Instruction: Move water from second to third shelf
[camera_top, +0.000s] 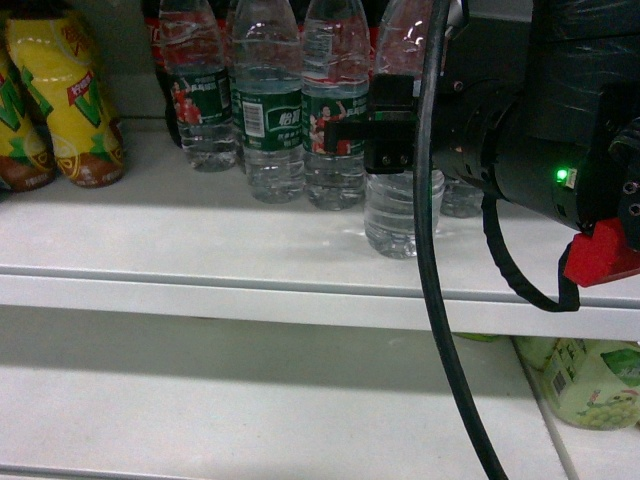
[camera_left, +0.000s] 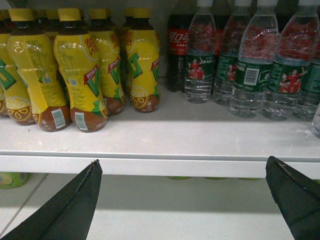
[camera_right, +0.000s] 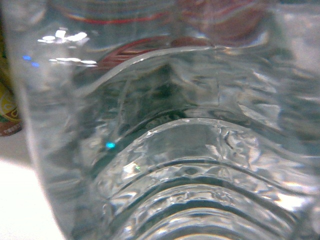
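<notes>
Lemon-tea bottles (camera_left: 80, 75), yellow-wrapped, packed at the left end of the upper shelf (camera_top: 200, 230), pushed toward the back wall and no part of the job. Left gripper (camera_left: 182, 162) level with that shelf's front edge, fingers spread wide with nothing between them; probably parked low and clear so as not to crowd the other arm. Cola bottle (camera_left: 176, 50) further right, dark, red-labelled, at the very back.

Then the row of water bottles (camera_top: 268, 110), green labels outward, standing upright mid-shelf. Right of them and nearer the front edge, apart from the row: front water bottle (camera_top: 400, 215), upright, base on the shelf, not yet lifted. Right gripper (camera_top: 372, 135) reaching in from the right at label height, one black finger across the near face of the bottle, the other behind it; seemingly closed on it, with ribbed clear plastic filling most of the right wrist view. Taken at the label band, probably because the wall is stiffer there and the bottle will hang straight.

Black cable (camera_top: 430, 250) drooping down in front of both shelves. Lower shelf (camera_top: 250, 400) beneath, likely the destination, bare at its middle; green grape-drink bottle (camera_top: 590, 385) standing at its right end.
</notes>
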